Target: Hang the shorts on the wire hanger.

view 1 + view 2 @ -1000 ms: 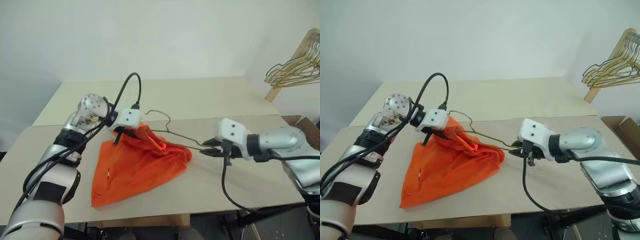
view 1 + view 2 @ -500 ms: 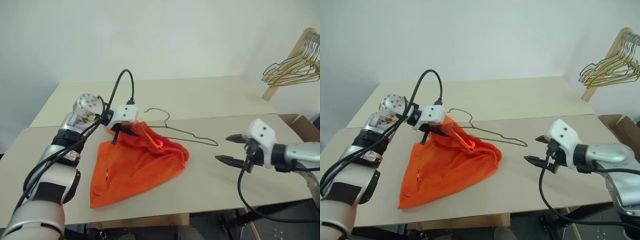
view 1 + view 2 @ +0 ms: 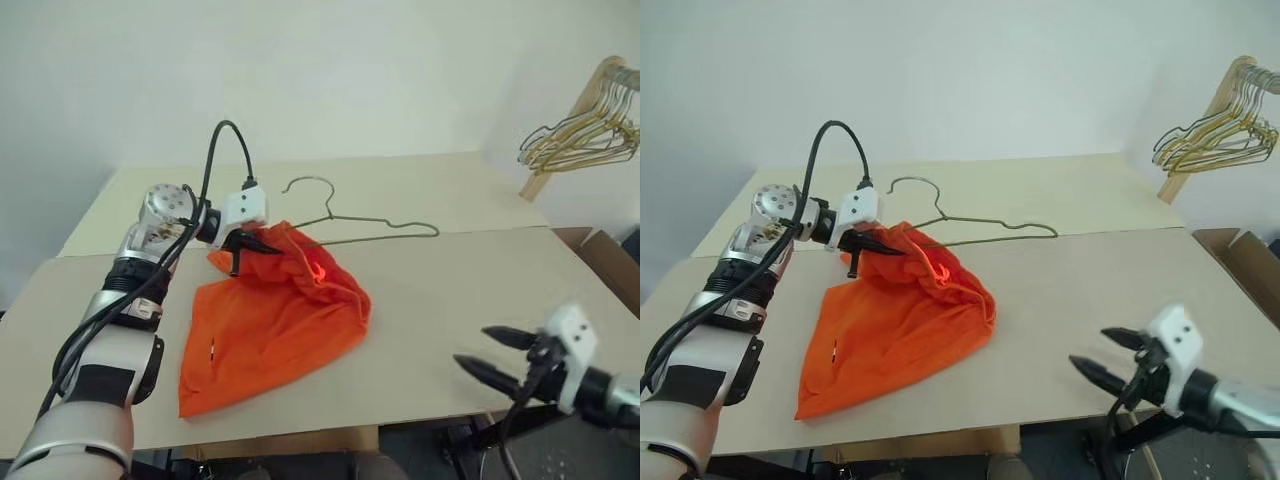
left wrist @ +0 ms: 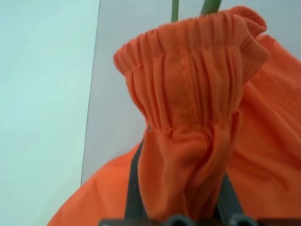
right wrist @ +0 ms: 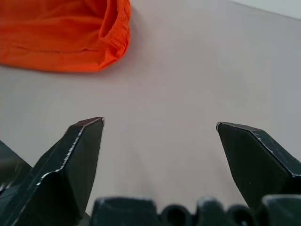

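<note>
left gripper [image 3: 262, 243]: clamped on the shorts' [image 3: 275, 320] waistband, fabric draping below it onto the table [image 3: 450, 290] | wire hanger [image 3: 360, 222]: threaded into the shorts, projecting beyond left gripper | right gripper [image 3: 492, 355]: released, fingers apart, well clear of both

The left arm reaches up from 7 o'clock toward the middle of the head view, wrist bent so that the left tool [image 3: 262, 243] points toward 3 o'clock, its two black fingers pinched tight on gathered orange cloth. The right tool [image 3: 500, 358] sits low at 4 o'clock, fingers spread wide and empty, pointing toward 9 o'clock.
</note>
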Available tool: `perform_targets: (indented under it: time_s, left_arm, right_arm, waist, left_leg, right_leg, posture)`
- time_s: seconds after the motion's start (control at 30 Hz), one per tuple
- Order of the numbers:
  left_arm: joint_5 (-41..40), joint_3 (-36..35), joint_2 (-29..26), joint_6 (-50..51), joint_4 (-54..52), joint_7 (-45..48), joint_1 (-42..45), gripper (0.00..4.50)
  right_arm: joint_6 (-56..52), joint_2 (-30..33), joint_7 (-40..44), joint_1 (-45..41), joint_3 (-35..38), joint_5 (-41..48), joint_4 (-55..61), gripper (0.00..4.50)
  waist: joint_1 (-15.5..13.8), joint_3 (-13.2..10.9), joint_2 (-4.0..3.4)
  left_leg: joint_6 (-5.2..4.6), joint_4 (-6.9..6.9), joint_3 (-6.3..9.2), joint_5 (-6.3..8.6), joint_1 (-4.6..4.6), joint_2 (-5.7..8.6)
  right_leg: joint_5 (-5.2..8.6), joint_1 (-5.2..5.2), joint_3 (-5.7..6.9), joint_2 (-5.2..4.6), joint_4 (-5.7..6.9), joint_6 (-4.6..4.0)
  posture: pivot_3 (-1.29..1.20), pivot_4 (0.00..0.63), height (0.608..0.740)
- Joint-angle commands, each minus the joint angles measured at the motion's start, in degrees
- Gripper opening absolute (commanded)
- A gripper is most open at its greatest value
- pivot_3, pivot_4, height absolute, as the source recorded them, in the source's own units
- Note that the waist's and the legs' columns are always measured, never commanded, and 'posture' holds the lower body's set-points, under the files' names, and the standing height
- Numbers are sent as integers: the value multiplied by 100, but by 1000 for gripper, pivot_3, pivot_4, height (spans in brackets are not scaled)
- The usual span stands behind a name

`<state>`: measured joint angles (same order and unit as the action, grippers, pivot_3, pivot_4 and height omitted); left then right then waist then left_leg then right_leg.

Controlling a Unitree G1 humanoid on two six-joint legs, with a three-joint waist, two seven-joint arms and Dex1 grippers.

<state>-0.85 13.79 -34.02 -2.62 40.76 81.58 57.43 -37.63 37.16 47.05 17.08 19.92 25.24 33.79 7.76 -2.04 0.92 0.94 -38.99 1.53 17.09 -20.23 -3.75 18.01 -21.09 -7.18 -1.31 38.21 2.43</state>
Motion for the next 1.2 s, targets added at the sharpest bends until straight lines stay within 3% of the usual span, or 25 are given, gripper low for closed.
perform_targets:
  time_s: [0.03, 0.17, 0.5, 0.63, 0.97, 1.2]
  left_arm:
    - [-64, -126, -24, -24, -141, 22, 171, 0]
    - [-39, -107, 12, -26, -139, 48, 207, 0]
    - [-33, -140, -25, 17, -268, 102, 149, 0]
    - [-36, -158, -54, 26, -305, 93, 106, 0]
    - [-34, -175, -73, 16, -336, 33, 43, 0]
    - [-11, -165, -101, -79, -258, -7, -40, 0]
  right_arm:
    - [143, -416, -675, -676, -867, -335, -58, 4431]
    - [29, -1021, -1145, -1440, -1948, -698, -640, 4431]
    - [-68, -1680, -1802, -2476, -2865, -1186, -1819, 4431]
    - [64, -1890, -2019, -2750, -2929, -1377, -2322, 3551]
    - [77, -2049, -1863, -2709, -2402, -869, -2196, 174]
    - [-240, -1763, -1495, -2610, -1849, -147, -1698, 45]
  waist:
    - [22, 3, -6]
    - [33, 5, -10]
    - [-57, 5, -11]
    - [-55, 5, -11]
    - [-54, 5, -11]
    - [-51, 5, -11]
  left_leg:
    - [0, 0, 0, 0, 0, -1]
    - [1, 3, 10, 0, -4, 1]
    - [2, -1, 18, -2, -3, 5]
    - [3, 0, 18, -2, -5, 6]
    - [3, -1, 21, -2, -6, 6]
    - [3, -1, 22, -2, -6, 5]
  right_leg:
    - [0, 0, 1, 1, 1, 0]
    - [0, -6, 10, 0, -10, -1]
    - [0, -9, 16, -4, 0, -1]
    - [0, -10, 16, -5, -2, -1]
    - [0, -10, 17, -6, 2, -1]
    - [0, -10, 18, -6, 3, -1]
  posture:
    - [-110, 0, 740]
    - [-99, 0, 740]
    - [-74, 0, 740]
    - [-67, 0, 740]
    - [-70, 0, 740]
    - [-80, 0, 740]
